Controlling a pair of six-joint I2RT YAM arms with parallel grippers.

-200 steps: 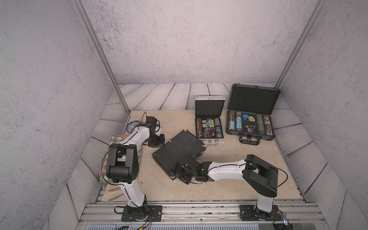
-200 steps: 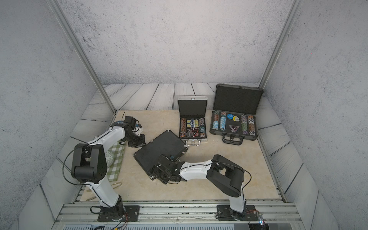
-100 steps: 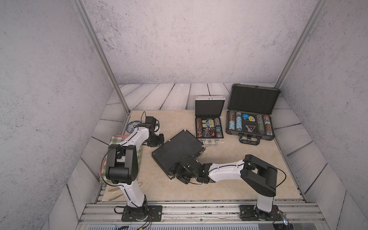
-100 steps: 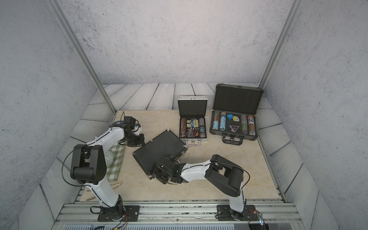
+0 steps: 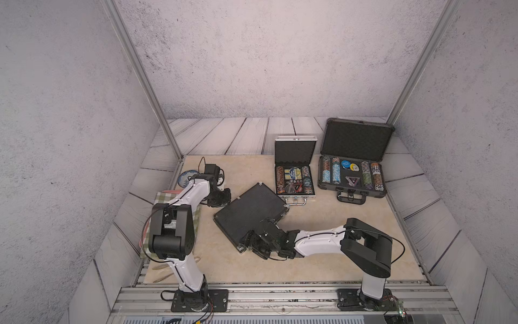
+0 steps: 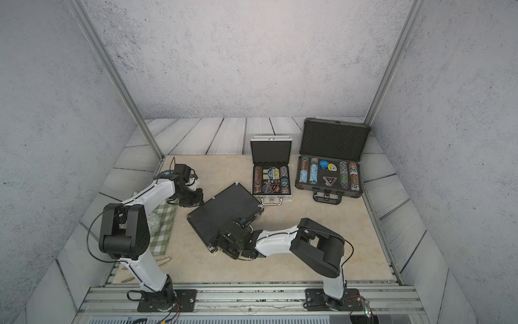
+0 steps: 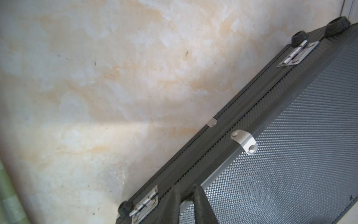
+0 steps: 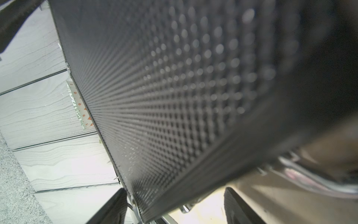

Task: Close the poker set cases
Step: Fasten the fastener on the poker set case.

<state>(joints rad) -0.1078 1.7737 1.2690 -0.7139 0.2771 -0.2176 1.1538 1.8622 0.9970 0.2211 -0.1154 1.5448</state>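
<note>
The black flat case (image 5: 249,213) (image 6: 224,210) lies askew mid-table with its lid down; whether it is fully closed I cannot tell. My left gripper (image 5: 224,197) (image 7: 187,194) rests against its hinge edge, fingers (image 7: 172,203) nearly together with nothing between them. My right gripper (image 5: 249,244) (image 8: 176,205) stands open, its jaws on either side of the case's near corner. The silver case (image 5: 295,150) (image 6: 270,151) and the larger dark-grey case (image 5: 356,140) (image 6: 333,140) stand open at the back right, chips showing.
A green checked cloth (image 5: 165,199) (image 6: 165,221) lies along the left edge under the left arm. A blue plate (image 5: 186,178) sits beyond it. Wooden utensils (image 5: 162,272) lie at the front left. Side walls enclose the table.
My right gripper has stayed at the black case's near edge. The case and the left gripper have barely shifted.
</note>
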